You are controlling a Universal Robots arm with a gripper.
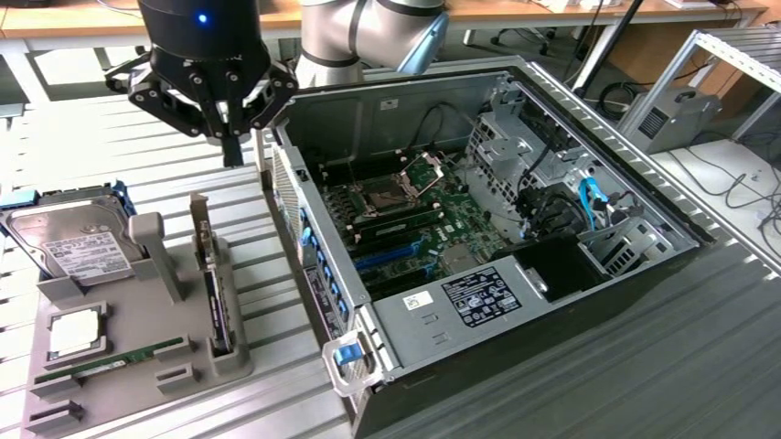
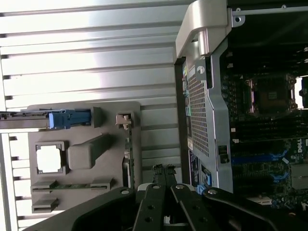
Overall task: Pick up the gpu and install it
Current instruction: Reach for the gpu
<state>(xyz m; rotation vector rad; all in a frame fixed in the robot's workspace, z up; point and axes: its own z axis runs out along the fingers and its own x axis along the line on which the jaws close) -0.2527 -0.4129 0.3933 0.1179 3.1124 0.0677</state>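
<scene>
**Operator:** How do the jaws stand?

**Spotter:** Your black linked-finger gripper (image 1: 232,155) (image 2: 163,169) has its jaws pressed together with nothing between them. The tips hang over the slatted metal table (image 1: 146,155) (image 2: 86,57), above the strip between the grey moulded holder tray (image 1: 123,389) (image 2: 110,163) and the open black-and-silver computer case (image 1: 403,128) (image 2: 202,96).

**Operator:** And the gpu?

**Spotter:** The gpu (image 1: 218,302) (image 2: 127,159), a dark flat card with a silver end bracket, stands on edge in the tray slot nearest the case. Its bracket end is toward your gripper. It is near the tips but apart from them, and it is not held.

**Operator:** Any writing you can read?

**Spotter:** Only "DELL" on the motherboard. The silver hard drive (image 1: 73,242) carries a white label, and there is a black label (image 1: 478,297) and a small white sticker (image 1: 422,299) on the case's metal cover. All three have print too fine to make out.

**Operator:** What are the edges and the room like?

**Spotter:** The tray's long edge lies close alongside the case wall, with a narrow strip of table between them. On the gpu's far side a grey upright post (image 1: 159,256) stands near it. Above the card you have open air. The case is open on top, so its green motherboard (image 1: 452,219) (image 2: 260,159) is exposed. Black cables (image 1: 537,206) crowd the side of the case on the exterior view's right. A blue latch (image 1: 351,352) juts out at the case's near corner.
</scene>
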